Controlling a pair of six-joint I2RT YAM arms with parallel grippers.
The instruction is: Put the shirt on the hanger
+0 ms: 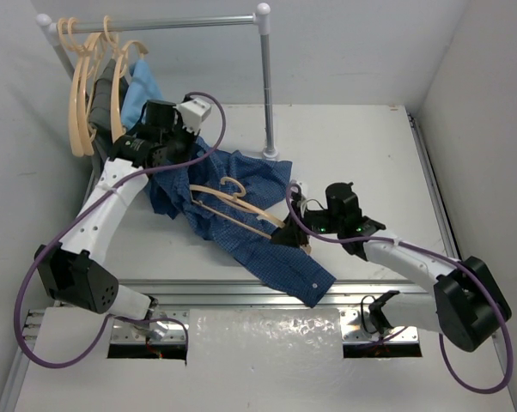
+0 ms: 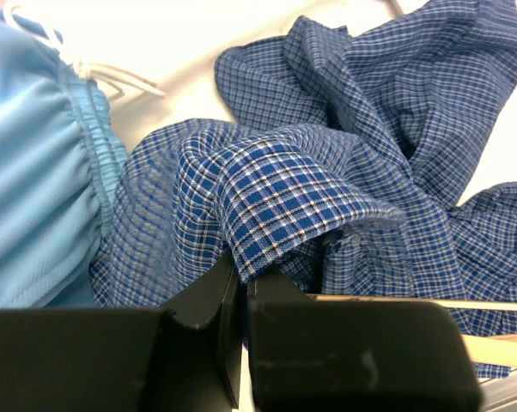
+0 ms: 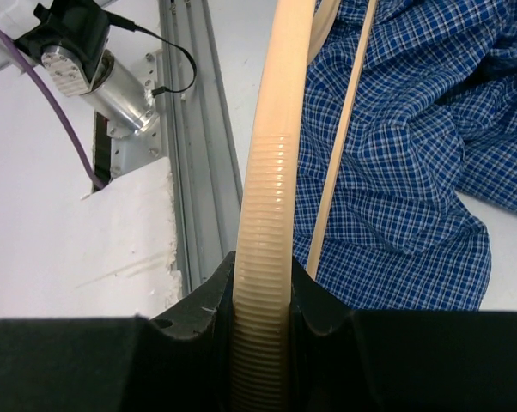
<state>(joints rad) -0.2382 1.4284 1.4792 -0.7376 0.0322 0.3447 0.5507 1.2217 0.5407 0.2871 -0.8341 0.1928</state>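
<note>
The dark blue checked shirt (image 1: 271, 257) lies crumpled across the middle of the table. On it rests the peach-tan hanger (image 1: 233, 204), hook pointing to the back. My left gripper (image 1: 178, 161) is at the shirt's upper left; in the left wrist view it (image 2: 244, 275) is shut on a folded edge of the shirt (image 2: 284, 189). My right gripper (image 1: 289, 233) holds the hanger's right end. The right wrist view shows it (image 3: 263, 275) shut on the ribbed arm of the hanger (image 3: 276, 129), with the shirt (image 3: 413, 172) to the right of the arm.
A clothes rail (image 1: 164, 23) on a grey pole (image 1: 267, 86) stands at the back, with several spare hangers (image 1: 85, 81), a light-blue garment (image 1: 145, 86) and a dark grey garment (image 1: 100, 90) at its left end. A metal rail (image 1: 241, 292) edges the table's front.
</note>
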